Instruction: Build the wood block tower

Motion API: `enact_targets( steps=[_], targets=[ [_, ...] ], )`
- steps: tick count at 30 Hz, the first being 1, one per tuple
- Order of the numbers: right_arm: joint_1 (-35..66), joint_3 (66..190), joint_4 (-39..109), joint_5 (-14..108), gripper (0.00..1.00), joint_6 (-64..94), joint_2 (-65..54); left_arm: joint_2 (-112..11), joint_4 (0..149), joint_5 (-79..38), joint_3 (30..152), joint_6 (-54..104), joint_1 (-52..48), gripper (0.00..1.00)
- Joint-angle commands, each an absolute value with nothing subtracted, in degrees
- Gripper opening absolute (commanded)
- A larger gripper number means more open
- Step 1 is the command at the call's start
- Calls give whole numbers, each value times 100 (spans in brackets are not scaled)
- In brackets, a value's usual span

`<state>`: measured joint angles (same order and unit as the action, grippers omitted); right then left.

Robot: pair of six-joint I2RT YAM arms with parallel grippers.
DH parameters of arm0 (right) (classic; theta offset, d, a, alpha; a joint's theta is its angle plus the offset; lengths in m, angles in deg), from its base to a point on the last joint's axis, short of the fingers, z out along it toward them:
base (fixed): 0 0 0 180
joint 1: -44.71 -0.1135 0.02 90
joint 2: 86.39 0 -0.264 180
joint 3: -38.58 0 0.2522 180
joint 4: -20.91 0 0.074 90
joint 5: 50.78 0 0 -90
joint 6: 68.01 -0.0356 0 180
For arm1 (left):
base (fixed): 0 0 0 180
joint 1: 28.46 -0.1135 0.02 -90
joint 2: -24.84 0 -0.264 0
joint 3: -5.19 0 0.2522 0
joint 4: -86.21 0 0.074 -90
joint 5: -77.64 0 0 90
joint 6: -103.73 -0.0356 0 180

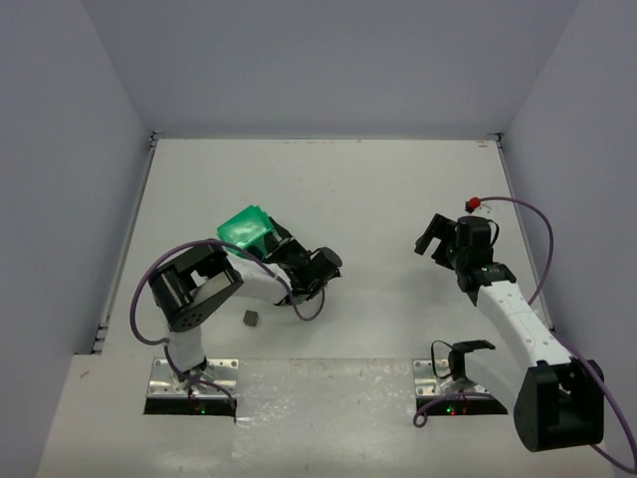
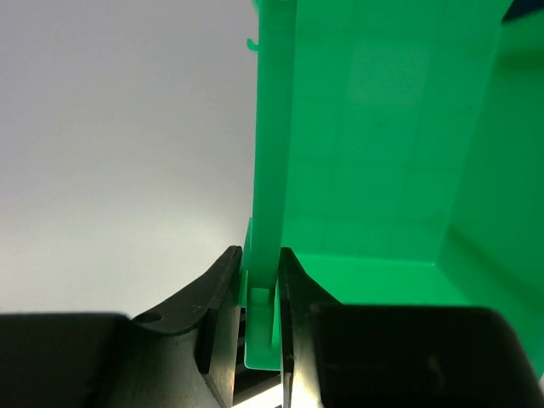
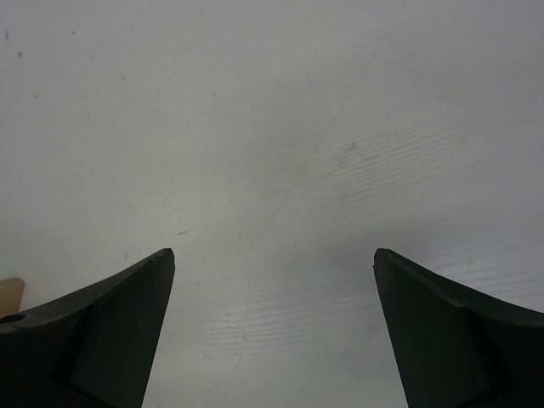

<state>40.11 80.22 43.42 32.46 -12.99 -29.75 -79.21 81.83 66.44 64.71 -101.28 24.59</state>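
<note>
My left gripper [image 1: 271,243] is shut on the wall of the green plastic bin [image 1: 245,226], which is tilted up off the table. In the left wrist view the jaws [image 2: 260,293] pinch the bin's thin upright wall [image 2: 270,170], and the bin's inside shows nothing in it. A dark cube [image 1: 252,319] lies loose on the table, in front of the left arm. My right gripper [image 1: 434,237] is open and empty over bare table [image 3: 272,153]. A tan corner [image 3: 10,295] shows at the left edge of the right wrist view. No stacked tower is in view.
A small red plug [image 1: 474,204] sits at the end of the right arm's cable, up by its gripper. Grey walls close in the white table on three sides. Cables loop from both arms.
</note>
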Motion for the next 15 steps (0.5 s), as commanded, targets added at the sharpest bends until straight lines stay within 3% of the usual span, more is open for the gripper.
enact_targets(
  steps=[1,12,15],
  targets=[
    [4005,8160,4140,3342,99,-1367,-3157,-8147,7897,6175,6539,-10070,2586,0],
    [4005,8091,4065,3446,99,-1378,-3268,-7747,7590,5712,7485,-9412,2190,0],
    [4005,8097,4065,3448,99,-1378,-3255,-7679,7087,5377,8308,-8603,1944,0]
  ],
)
